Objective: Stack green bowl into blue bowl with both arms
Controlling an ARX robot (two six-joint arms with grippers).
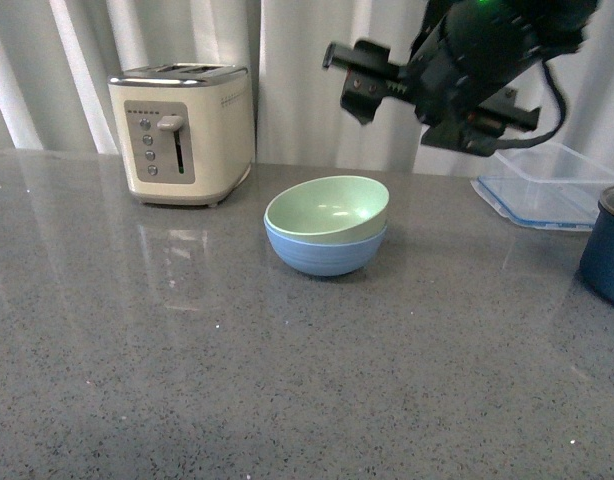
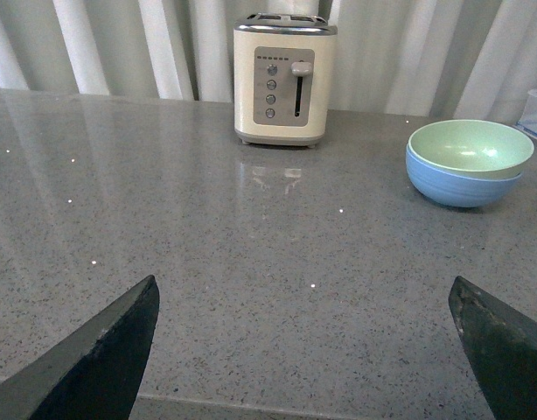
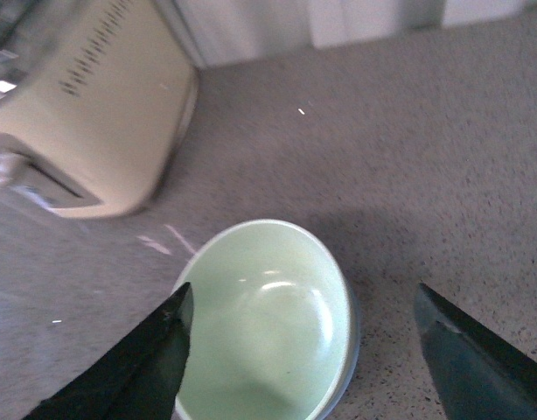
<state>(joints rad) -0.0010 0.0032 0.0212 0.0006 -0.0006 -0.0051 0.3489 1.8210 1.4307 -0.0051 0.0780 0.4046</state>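
Observation:
The pale green bowl (image 1: 327,208) sits nested inside the light blue bowl (image 1: 325,252) at the middle of the grey counter, tilted a little. Both show in the left wrist view, green bowl (image 2: 470,147) in blue bowl (image 2: 456,185), and from above in the right wrist view, green bowl (image 3: 268,324) with a thin blue bowl rim (image 3: 352,337). My right gripper (image 1: 357,80) is open and empty, raised well above the bowls; its right gripper view (image 3: 303,306) looks down on them. My left gripper (image 2: 303,302) is open and empty, low over the counter's near edge, far from the bowls.
A cream toaster (image 1: 182,132) stands at the back left. A clear plastic box with a blue rim (image 1: 547,185) and a dark blue pot (image 1: 609,245) are at the right. Pale curtains hang behind the counter (image 1: 187,380).

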